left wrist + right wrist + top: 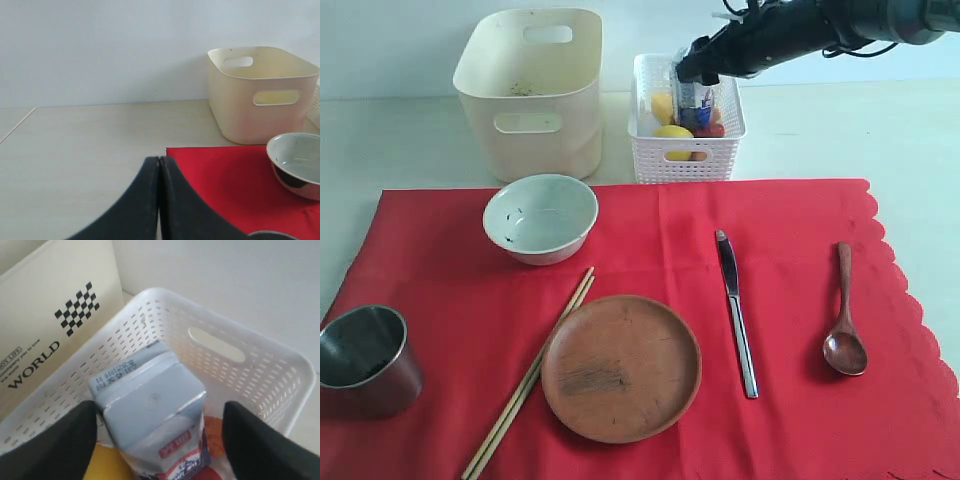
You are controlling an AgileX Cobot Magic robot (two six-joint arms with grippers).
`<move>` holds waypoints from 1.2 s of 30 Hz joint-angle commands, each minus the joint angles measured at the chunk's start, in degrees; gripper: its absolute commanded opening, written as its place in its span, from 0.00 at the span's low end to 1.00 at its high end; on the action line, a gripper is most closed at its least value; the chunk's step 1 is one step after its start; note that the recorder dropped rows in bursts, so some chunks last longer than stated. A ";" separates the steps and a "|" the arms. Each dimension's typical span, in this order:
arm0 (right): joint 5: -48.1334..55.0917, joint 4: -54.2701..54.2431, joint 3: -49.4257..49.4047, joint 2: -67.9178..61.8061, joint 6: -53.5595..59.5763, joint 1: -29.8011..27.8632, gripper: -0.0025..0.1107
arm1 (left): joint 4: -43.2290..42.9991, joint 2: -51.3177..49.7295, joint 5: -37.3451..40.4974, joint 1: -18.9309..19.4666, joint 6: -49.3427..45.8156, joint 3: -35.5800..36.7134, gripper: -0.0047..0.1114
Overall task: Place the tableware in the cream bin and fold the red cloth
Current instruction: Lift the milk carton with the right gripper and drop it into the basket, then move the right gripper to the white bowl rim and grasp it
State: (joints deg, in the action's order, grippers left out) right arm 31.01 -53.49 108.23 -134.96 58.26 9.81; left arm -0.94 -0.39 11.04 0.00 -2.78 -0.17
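We are taking the round brown wooden plate [621,367] as our landmark. It is lying flat on the red cloth [440,270], which is spreading unfolded over the table [880,130].

In the exterior view, the wooden chopsticks [532,375] are lying slantwise just beside the plate's left rim, so close that we cannot tell whether they are touching it. The pale bowl [540,217] is sitting upright beyond the plate and to its left. The steel cup [365,358] is standing well to the plate's left. The metal knife [736,310] is lying just right of the plate, and the dark wooden spoon [845,320] is lying farther right.

The cream bin [535,125] is standing off the cloth, well beyond the plate and past the bowl. A white lattice basket [686,160] is standing beyond the plate to the right.

We are holding our right tool [157,412] over that basket, its fingers spread wide on either side of a milk carton [152,390]. Our left tool [159,162] is pressing its fingers together on nothing. It is outside the exterior view, so we cannot place it against the plate.
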 commanded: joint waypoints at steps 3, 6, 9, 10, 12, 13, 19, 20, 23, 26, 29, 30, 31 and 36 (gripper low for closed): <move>1.88 0.25 0.17 2.50 -1.02 0.17 0.83 | 0.31 0.39 0.00 0.00 0.03 0.17 0.05; 3.39 3.61 0.17 5.21 -3.38 0.05 0.80 | 0.31 0.39 0.00 0.00 0.03 0.17 0.05; 4.36 10.82 0.17 8.84 -9.67 0.05 0.68 | 0.31 0.39 0.00 0.00 0.03 0.17 0.05; 4.80 13.47 0.17 10.31 -11.91 0.05 0.63 | 0.31 0.39 0.00 0.00 0.03 0.17 0.05; 5.94 19.26 0.17 13.16 -16.94 0.05 0.48 | 0.31 0.39 0.00 0.00 0.03 0.17 0.05; 6.59 21.32 0.17 14.33 -19.57 0.05 0.42 | 0.31 0.39 0.00 0.00 0.03 0.17 0.05; 13.32 30.65 0.17 21.32 -28.96 0.05 0.03 | 0.31 0.39 0.00 0.00 0.03 0.17 0.05; 14.38 31.13 0.17 22.26 -29.79 0.05 0.02 | 0.31 0.39 0.00 0.00 0.03 0.17 0.05; 18.21 31.67 0.17 24.77 -31.28 0.05 0.02 | 0.31 0.39 0.00 0.00 0.03 0.17 0.05; 21.45 31.67 0.17 27.15 -31.58 0.05 0.02 | 0.31 0.39 0.00 0.00 0.03 0.17 0.05; 24.12 31.67 0.17 29.36 -32.17 0.05 0.02 | 0.31 0.39 0.00 0.00 0.03 0.17 0.05; 24.95 31.67 0.07 30.12 -32.74 0.05 0.02 | 0.31 0.39 0.00 0.00 0.03 0.17 0.05; 25.51 31.67 -0.23 30.89 -32.88 0.05 0.02 | 0.31 0.39 0.00 0.00 0.03 0.17 0.05; 21.99 31.43 -7.86 36.37 -33.15 0.05 0.02 | 0.31 0.39 0.00 0.00 0.03 0.17 0.05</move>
State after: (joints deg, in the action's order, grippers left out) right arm 55.37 -22.05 104.49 -101.66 25.70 9.91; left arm -0.94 -0.39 11.04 0.00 -2.78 -0.17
